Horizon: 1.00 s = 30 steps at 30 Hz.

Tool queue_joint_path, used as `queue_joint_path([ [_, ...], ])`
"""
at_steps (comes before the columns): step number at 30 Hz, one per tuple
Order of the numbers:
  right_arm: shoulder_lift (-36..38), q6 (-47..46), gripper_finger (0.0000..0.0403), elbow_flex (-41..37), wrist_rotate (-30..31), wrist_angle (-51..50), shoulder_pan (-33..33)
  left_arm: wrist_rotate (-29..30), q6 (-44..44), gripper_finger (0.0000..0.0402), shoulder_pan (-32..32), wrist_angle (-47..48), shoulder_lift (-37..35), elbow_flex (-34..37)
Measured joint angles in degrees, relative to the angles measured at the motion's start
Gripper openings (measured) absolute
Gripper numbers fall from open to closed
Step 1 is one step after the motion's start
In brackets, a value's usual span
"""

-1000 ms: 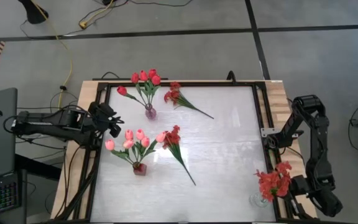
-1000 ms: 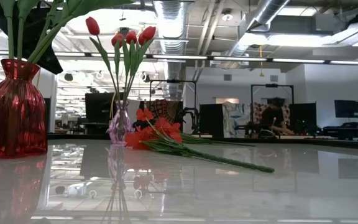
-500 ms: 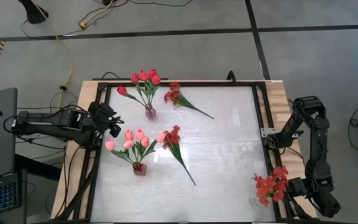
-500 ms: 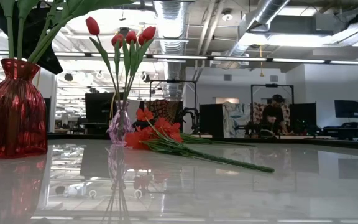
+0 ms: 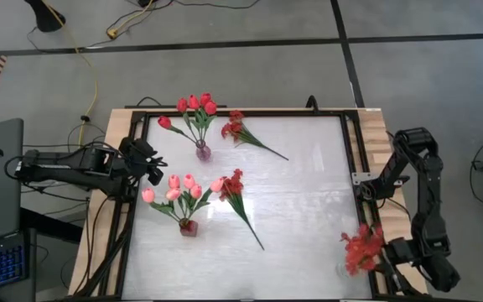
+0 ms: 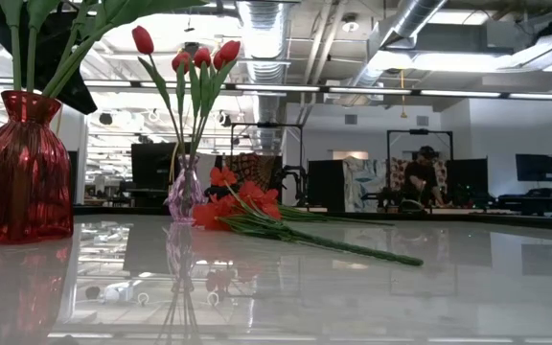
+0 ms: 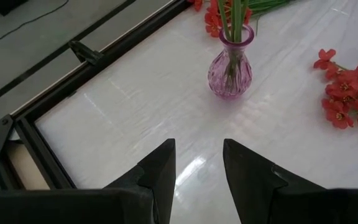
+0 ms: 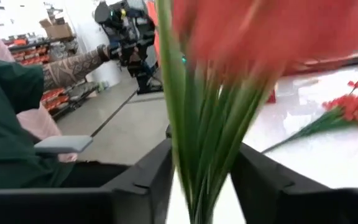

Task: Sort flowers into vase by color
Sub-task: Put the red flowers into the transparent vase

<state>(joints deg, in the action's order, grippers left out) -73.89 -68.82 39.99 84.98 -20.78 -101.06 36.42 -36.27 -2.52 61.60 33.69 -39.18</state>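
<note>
Right end effector (image 5: 390, 258) is down at the near right corner of the white worktop (image 5: 309, 193), with a spray of small red blossoms (image 5: 360, 249) sitting over a clear glass vase (image 5: 345, 270) that's really hard to pick out from above. In the right wrist view the green stems (image 8: 204, 143) run up between the two dark fingers (image 8: 151, 171), but the blossoms are just a smeared red blur, so I honestly can't tell if the fingers are pinching the stems or standing clear of them.

Left end effector (image 5: 153, 169) is parked at the left edge of the worktop, empty, its fingers (image 7: 160, 174) parted with a gap between them, pointing at the purple glass vase (image 7: 231, 62).

That purple vase holds the red tulips (image 5: 193, 107); from the left wrist only stems show, the blooms are cut off. The pink tulips (image 5: 174, 190) stand in a red ribbed vase (image 6: 19, 168), whose blooms are also cropped out in the low view.

Two more red blossom sprays lie flat: one (image 5: 235, 126) just beside the purple vase, another (image 5: 232, 184) near the pink tulips, its stem running toward the middle of the worktop.

Low view shows only part of the left arm, not the right. A person (image 6: 421, 178) is far back in the room, and a green sleeve (image 8: 11, 106) fills one side of the right wrist view.
</note>
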Motion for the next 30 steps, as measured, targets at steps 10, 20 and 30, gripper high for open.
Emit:
queue_joint_path([
  [10, 9.03, -1.81, 0.0245, 0.21, -14.84, -0.17, -0.41, -0.02, 0.00, 0.0123, 0.00, 0.20, 0.02, 0.00],
  [20, 26.45, -12.33, 0.0232, 0.09, -30.57, -8.80, -1.09, -0.13, -0.07, 0.0123, 0.00, 0.22, 0.02, 0.00],
  [30, 41.64, -18.35, 0.0223, 1.81, -35.83, -25.50, -0.96, -0.14, -0.02, 0.0123, -0.02, 0.20, 0.02, 0.00],
])
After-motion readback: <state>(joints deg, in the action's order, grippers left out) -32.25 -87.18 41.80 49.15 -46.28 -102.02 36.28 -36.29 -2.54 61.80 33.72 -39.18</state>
